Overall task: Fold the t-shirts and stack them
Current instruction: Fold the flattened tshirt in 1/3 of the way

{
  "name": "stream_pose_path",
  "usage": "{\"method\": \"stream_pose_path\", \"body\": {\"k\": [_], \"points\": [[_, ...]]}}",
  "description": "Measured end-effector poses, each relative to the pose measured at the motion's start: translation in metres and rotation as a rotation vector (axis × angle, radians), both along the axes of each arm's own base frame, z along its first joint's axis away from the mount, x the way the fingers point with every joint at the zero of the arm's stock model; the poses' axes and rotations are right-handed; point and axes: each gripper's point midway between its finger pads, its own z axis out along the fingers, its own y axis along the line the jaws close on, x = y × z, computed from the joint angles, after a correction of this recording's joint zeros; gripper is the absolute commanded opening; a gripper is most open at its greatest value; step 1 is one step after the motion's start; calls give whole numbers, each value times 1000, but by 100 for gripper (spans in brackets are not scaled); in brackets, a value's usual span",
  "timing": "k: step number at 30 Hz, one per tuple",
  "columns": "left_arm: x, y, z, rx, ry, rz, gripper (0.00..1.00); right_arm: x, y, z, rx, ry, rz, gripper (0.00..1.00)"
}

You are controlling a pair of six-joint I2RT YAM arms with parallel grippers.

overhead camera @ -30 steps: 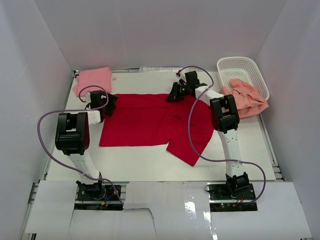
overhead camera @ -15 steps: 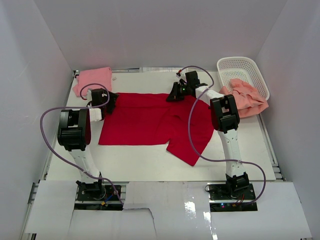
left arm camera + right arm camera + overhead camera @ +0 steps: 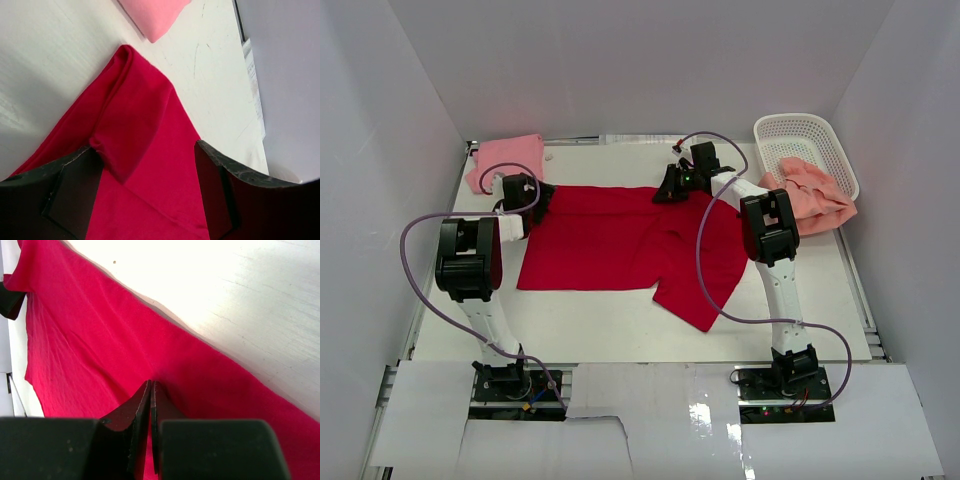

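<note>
The red t-shirt [image 3: 620, 245] lies spread across the middle of the table, one sleeve pointing toward the front right. My left gripper [image 3: 538, 205] hangs open over its back left corner. In the left wrist view the fingers [image 3: 67, 190] straddle a folded-over flap of the red t-shirt [image 3: 150, 165] without pinching it. My right gripper [image 3: 668, 188] is at the shirt's back edge. In the right wrist view that gripper [image 3: 151, 386] is shut, with red cloth [image 3: 90, 340] puckered at its tips. The pink t-shirt [image 3: 508, 160] lies folded at the back left. The salmon t-shirt [image 3: 810, 195] is crumpled at the right.
A white lattice basket [image 3: 807, 135] stands at the back right, with the salmon shirt draped over its near rim. White walls close in the table on three sides. The pink shirt's corner [image 3: 152, 15] lies just beyond the left gripper.
The left arm has shifted slightly toward the back of the table over the red shirt's corner. The right arm and the shirts have not moved.
</note>
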Motion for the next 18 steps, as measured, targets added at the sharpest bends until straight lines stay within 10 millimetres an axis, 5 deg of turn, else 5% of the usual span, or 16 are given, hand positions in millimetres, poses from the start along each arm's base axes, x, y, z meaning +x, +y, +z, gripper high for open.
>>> {"method": "stream_pose_path", "body": {"k": [5,13,18], "points": [[6,2,7,20,-18,0,80,0,0,0,0,0,0,9],[19,4,15,31,-52,2,58,0,0,0,-1,-1,1,9],[18,-6,10,36,-44,-15,57,0,0,0,0,-2,4,9]]}}
